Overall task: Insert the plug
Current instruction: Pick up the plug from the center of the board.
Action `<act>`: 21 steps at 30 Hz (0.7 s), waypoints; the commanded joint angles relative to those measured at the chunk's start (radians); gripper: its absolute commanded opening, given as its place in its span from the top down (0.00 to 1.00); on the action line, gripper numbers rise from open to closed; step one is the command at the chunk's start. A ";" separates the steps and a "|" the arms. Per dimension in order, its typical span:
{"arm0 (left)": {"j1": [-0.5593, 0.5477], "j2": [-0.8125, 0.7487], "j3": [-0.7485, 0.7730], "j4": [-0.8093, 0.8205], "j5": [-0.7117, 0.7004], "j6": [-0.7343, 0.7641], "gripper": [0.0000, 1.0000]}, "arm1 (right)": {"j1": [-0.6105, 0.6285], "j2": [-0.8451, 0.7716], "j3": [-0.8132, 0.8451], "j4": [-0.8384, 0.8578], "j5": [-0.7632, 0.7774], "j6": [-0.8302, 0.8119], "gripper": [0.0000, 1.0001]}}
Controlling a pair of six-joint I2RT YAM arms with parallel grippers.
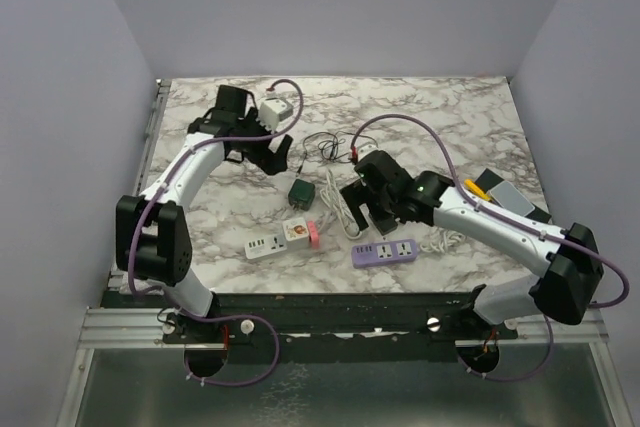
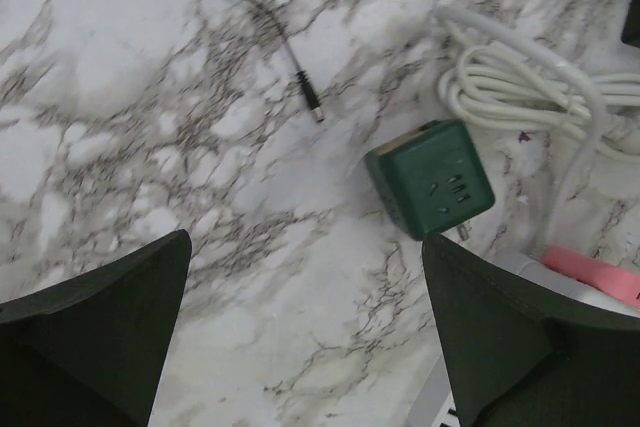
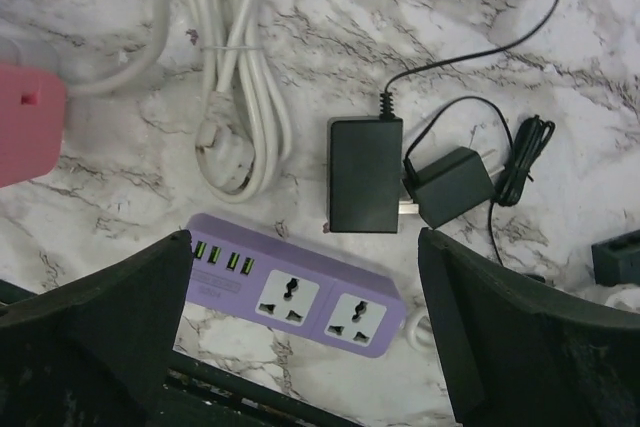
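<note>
The left arm point(image 1: 190, 172) rises from its base at the near left, folds at a dark elbow and stretches toward the far left of the counter point(image 1: 450, 117). Its wrist turns back toward the middle, so the left jaws hang wide and empty over bare marble. A green cube adapter point(image 2: 430, 179) lies just beyond them, toward the right-hand finger in the wrist view. The right arm point(image 1: 480, 212) reaches from the near right, low across the counter toward its centre. The right jaws also stand wide and hold nothing, poised above a purple power strip point(image 3: 295, 287). The small black plug point(image 3: 452, 185) lies on the counter just past that strip, prongs pointing away, touching or nearly touching a black adapter brick point(image 3: 366, 174). In the overhead view the right wrist partly hides the pair. A bundled white cord point(image 3: 235, 97) lies to the left of the brick. A pink object point(image 3: 25, 122) is cut off at the left edge of the right wrist view, and a dark shape point(image 3: 615, 255) at its right edge is too cropped to identify. A thin cable tip point(image 2: 310, 105) lies near the green cube. Yellow and grey items point(image 1: 490, 190) behind the right forearm are hard to make out.
</note>
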 commanded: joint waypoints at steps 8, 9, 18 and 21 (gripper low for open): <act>-0.230 0.253 0.196 -0.146 -0.090 -0.001 0.01 | -0.136 -0.191 -0.074 0.003 0.073 0.196 0.02; -0.244 0.253 0.175 -0.133 -0.118 -0.046 0.01 | -0.140 -0.195 -0.072 0.000 0.078 0.197 0.01; -0.355 0.187 0.002 -0.038 -0.233 -0.183 0.01 | -0.164 -0.207 -0.067 0.025 0.083 0.200 0.00; -0.366 0.203 -0.008 -0.011 -0.277 -0.201 0.01 | -0.163 -0.211 -0.066 0.033 0.082 0.201 0.00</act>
